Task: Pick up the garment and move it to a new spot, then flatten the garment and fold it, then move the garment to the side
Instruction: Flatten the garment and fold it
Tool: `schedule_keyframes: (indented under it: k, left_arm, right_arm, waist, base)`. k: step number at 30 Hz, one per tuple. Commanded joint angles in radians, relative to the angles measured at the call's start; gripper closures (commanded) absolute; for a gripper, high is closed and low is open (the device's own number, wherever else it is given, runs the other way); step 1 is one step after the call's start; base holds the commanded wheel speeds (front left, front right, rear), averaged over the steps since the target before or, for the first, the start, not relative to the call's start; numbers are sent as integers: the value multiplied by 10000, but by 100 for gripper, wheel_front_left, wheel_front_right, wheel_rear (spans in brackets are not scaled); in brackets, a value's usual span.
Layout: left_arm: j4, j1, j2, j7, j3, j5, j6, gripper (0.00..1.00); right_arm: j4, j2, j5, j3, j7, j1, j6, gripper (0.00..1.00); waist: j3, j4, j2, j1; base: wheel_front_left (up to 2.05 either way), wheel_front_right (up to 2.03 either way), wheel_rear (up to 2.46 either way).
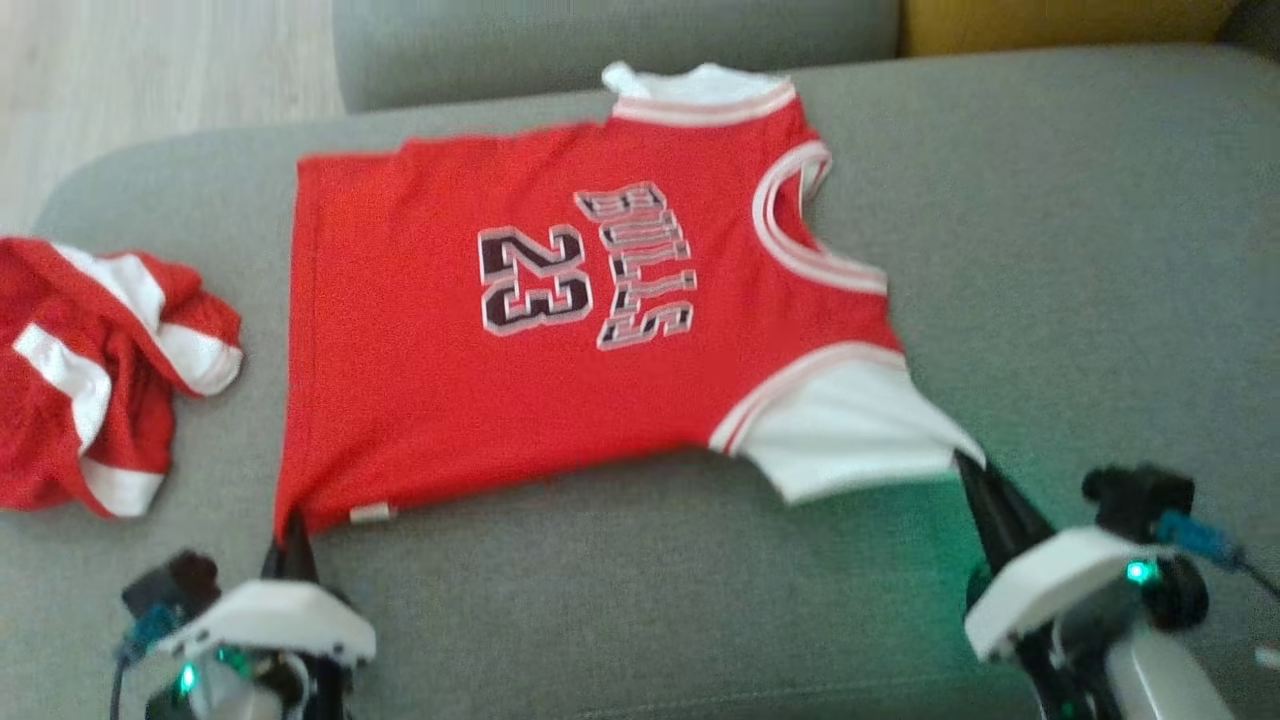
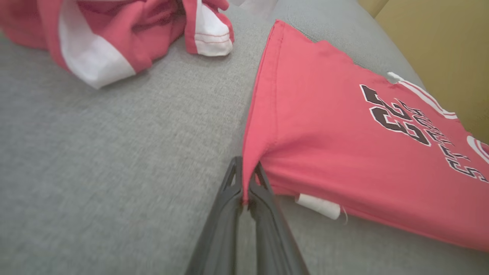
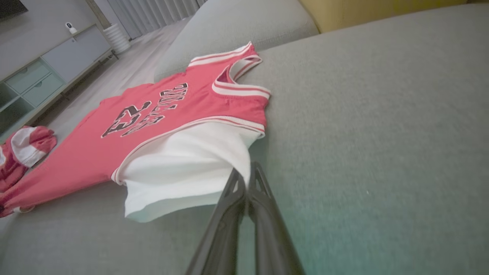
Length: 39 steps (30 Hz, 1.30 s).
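Pinching, nearest, a hem corner of the red jersey (image 1: 420,330) between the tightly closed left fingers (image 2: 225,214) and its white sleeve edge between the closed right fingers (image 3: 229,214), jersey spread print-up across the grey sofa seat (image 1: 1050,250), crumpled red-and-white garment (image 1: 90,370) just beside its hem, backrest (image 1: 600,40) beyond.

On the sofa (image 1: 1050,300), the jersey (image 1: 400,350) lies right of a bundle (image 1: 90,370).
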Motion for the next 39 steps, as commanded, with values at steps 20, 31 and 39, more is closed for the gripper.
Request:
schedule_keyframes:
  k: [20,31,39]
  left_arm:
    - [-2055,881,278,-78,-601,-5,204,100]
    - [-1781,-1463,277,-78,-1148,439,43,100]
    - [-1168,-3010,277,-78,-1326,552,23,100]
  right_arm:
    - [-2741,135,-404,-695,1042,907,63,100]
    - [-625,208,-1103,-864,290,-2482,63,100]
    - [909,19,-1706,-831,-407,-4295,63,100]
  waist:
    - [-418,303,-1,1]
    - [1063,1000,-1,1]
    - [2040,1187,-1,1]
  base:
    - [0,0,0]
    - [0,0,0]
    - [0,0,0]
